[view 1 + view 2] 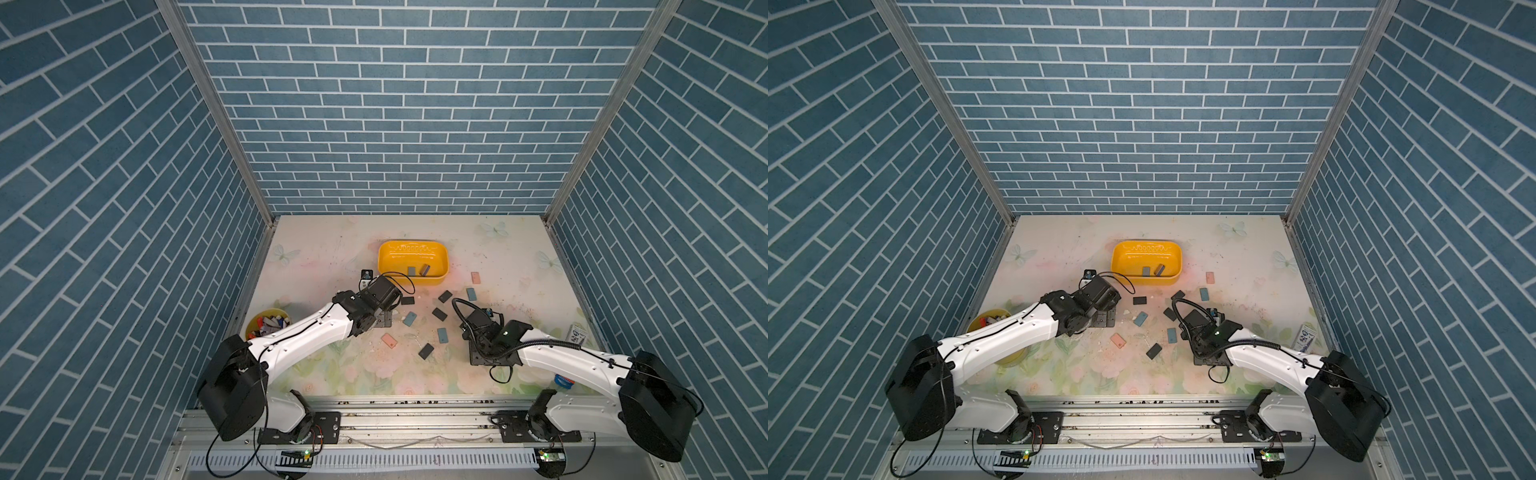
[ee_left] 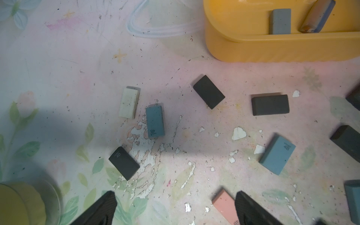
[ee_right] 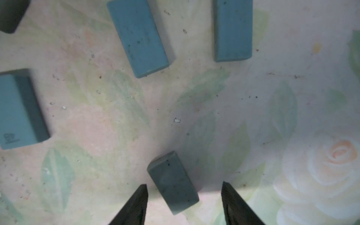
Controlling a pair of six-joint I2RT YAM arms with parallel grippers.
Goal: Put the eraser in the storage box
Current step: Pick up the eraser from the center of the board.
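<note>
The yellow storage box point(image 1: 392, 249) point(image 1: 1125, 253) sits at the back middle of the floral mat, and its wall point(image 2: 272, 48) shows in the left wrist view. Two erasers point(image 1: 412, 271) lie inside it. In the right wrist view a blue-grey eraser point(image 3: 172, 182) lies on the mat between the fingers of my right gripper point(image 3: 184, 184). The jaws are open and not touching it, with the wider gap on one side. My left gripper point(image 2: 175, 192) hangs wide open over bare mat with nothing in it, and a pink eraser point(image 2: 224, 202) lies beside one finger.
Several loose black, blue and pink erasers point(image 1: 442, 336) are scattered on the mat between the arms. A round yellow cup of pens point(image 1: 268, 322) stands at the left. A white card point(image 1: 577, 334) and a blue tape roll point(image 1: 563, 379) lie at the right. Walls enclose three sides.
</note>
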